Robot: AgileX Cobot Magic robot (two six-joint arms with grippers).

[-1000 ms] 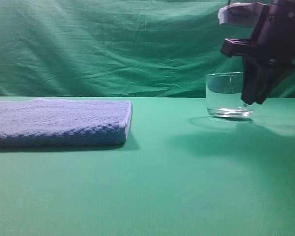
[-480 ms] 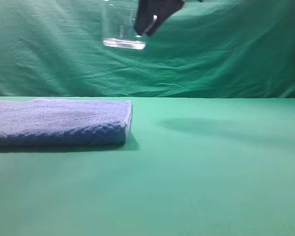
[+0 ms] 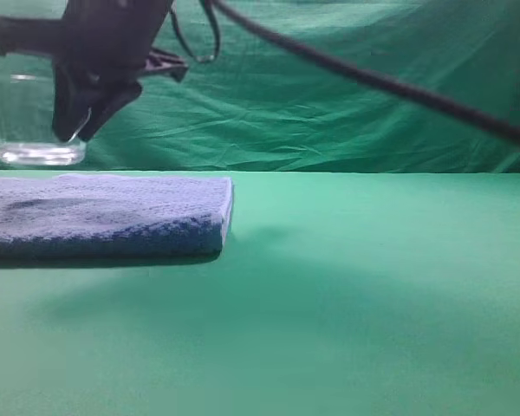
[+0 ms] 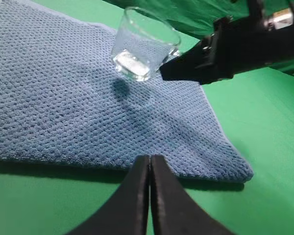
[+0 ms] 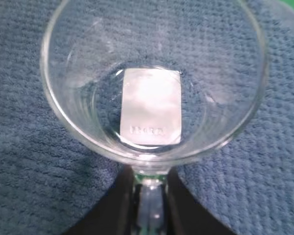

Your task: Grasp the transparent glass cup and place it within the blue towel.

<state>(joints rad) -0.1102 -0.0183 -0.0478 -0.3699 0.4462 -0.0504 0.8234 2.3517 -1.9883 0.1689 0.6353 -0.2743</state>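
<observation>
Green cloth covers the backdrop and the desk (image 3: 355,303) alike, and on it lies the blue towel (image 3: 104,212), a wide folded slab. Above the towel hangs the right pincer (image 4: 174,68), reaching across from the far side and pinching the transparent glass cup (image 4: 144,44) by its small handle, as the wrist view shows. The cup sits tilted in the air, its base clear of the terry, its shadow falling on the towel's middle. So the pick-up and carry look done; lowering and letting go remain. The left pincer (image 4: 149,164) waits near the towel's edge, pressed together and empty.
</observation>
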